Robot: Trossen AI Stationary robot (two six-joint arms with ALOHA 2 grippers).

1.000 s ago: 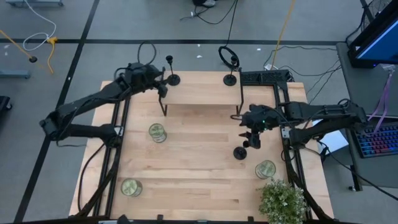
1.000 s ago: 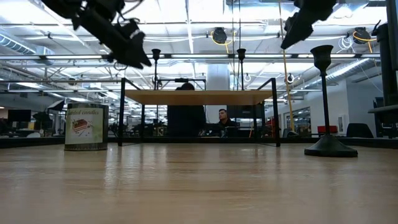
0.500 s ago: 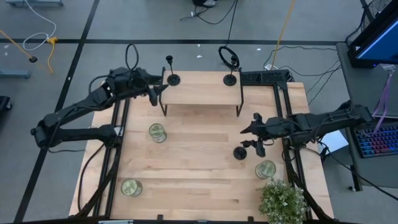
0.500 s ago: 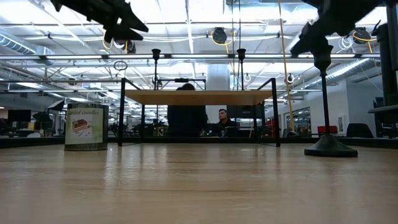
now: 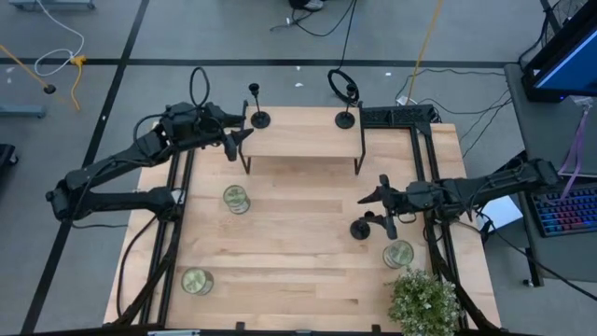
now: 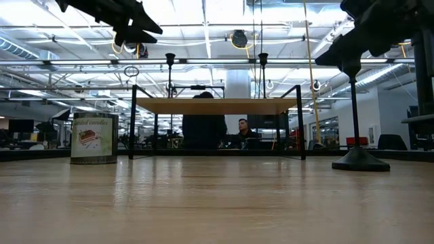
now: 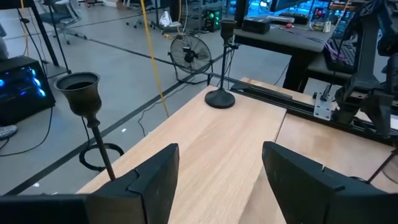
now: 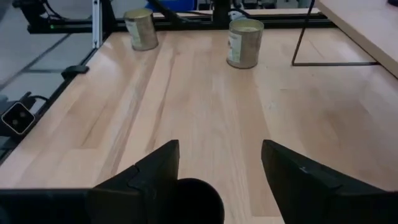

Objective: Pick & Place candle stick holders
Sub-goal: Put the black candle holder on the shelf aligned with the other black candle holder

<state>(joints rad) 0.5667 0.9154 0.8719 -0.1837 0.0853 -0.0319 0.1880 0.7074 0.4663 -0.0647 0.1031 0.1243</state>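
Observation:
Three black candle stick holders show. Two stand by their round bases on the raised wooden shelf (image 5: pixel 303 140), at its far edge: one at the left (image 5: pixel 256 117) and one at the right (image 5: pixel 345 117). The third (image 5: pixel 359 229) stands by its base on the table, right of centre. My right gripper (image 5: pixel 375 207) is open at this holder's cup (image 8: pixel 193 199), with one finger on each side and no touch showing. In the low view this gripper (image 6: pixel 352 47) is just above the cup (image 6: pixel 350 66). My left gripper (image 5: pixel 233 140) is open and empty at the shelf's left end, near the left holder (image 7: pixel 81 96).
Three glass jars with greenish contents stand on the table: one left of centre (image 5: pixel 236 198), one near left (image 5: pixel 197 280) and one near right (image 5: pixel 398 252). A potted plant (image 5: pixel 424 299) stands at the near right corner. The shelf's thin black legs (image 5: pixel 247 166) stand at the table's far side.
My right gripper has come down toward the cup of the holder on the table. My left gripper has risen and is still near the left holder on the shelf. No holder has moved.

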